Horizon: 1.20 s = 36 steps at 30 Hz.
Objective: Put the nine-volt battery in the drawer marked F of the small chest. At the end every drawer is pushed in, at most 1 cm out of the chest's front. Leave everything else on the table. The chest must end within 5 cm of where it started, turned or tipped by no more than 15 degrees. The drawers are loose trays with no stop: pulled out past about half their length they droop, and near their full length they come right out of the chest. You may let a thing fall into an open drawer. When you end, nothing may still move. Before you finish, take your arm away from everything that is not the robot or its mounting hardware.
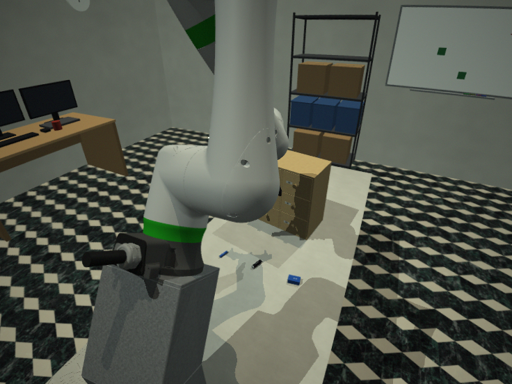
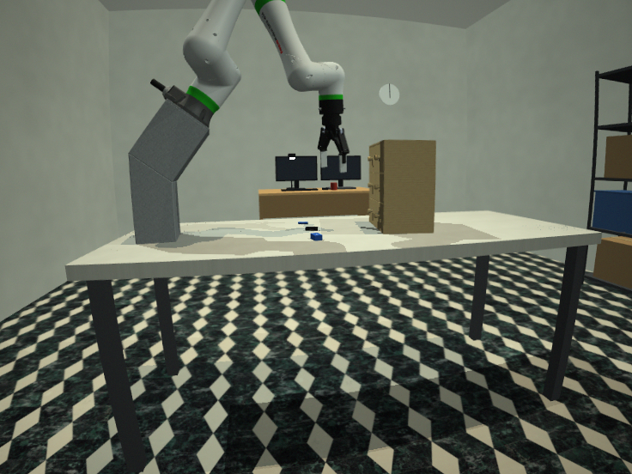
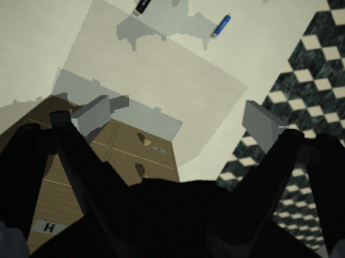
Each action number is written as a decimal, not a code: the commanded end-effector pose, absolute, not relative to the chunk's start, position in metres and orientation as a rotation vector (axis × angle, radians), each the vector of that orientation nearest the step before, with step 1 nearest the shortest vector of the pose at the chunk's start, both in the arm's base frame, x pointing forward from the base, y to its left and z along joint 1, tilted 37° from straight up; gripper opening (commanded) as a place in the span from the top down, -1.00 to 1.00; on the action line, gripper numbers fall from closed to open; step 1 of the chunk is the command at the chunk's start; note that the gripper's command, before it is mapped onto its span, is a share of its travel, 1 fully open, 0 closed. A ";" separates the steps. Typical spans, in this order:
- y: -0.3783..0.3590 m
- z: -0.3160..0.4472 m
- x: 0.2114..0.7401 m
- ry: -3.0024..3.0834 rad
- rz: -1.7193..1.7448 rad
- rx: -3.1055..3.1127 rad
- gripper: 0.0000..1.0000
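Observation:
The nine-volt battery, a blue block (image 1: 293,280) (image 2: 316,236), lies on the table near its long edge, outside the wrist view. The wooden chest (image 1: 318,206) (image 2: 409,186) (image 3: 161,170) stands upright with knobbed drawers that look pushed in. One label (image 3: 48,227) reads H; I cannot make out the F label. My gripper (image 2: 333,164) (image 3: 176,110) is wide open and empty, high above the table just in front of the chest's drawer side. In the top view the arm hides it and part of the chest front.
A black cylindrical cell (image 1: 256,264) (image 2: 312,228) (image 3: 145,1) and a thinner blue cell (image 1: 223,254) (image 2: 302,222) (image 3: 221,25) lie on the table (image 2: 210,260) between the arm's base and the chest. A desk and a shelf rack (image 1: 336,58) stand away from the table.

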State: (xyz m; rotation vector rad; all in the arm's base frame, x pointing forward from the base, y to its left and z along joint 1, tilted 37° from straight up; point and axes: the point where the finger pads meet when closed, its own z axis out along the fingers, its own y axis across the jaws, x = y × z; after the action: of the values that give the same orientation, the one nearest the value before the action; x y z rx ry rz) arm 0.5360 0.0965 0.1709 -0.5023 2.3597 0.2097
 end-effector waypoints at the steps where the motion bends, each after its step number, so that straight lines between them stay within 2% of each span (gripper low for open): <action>1: 0.131 0.166 0.578 2.299 0.384 -0.203 -1.00; 7: 0.137 0.165 0.591 2.223 0.479 -0.063 -1.00; 11: 0.134 0.165 0.625 2.110 0.482 -0.002 -1.00; 17: 0.086 0.165 0.647 2.080 0.387 0.058 -1.00; 27: 0.030 0.165 0.641 2.038 0.235 0.120 -1.00; 36: 0.027 0.166 0.640 2.012 0.201 0.136 -1.00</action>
State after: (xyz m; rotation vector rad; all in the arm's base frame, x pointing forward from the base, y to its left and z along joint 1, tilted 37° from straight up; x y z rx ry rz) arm 0.6399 0.0274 0.1652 0.0979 2.2793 0.2754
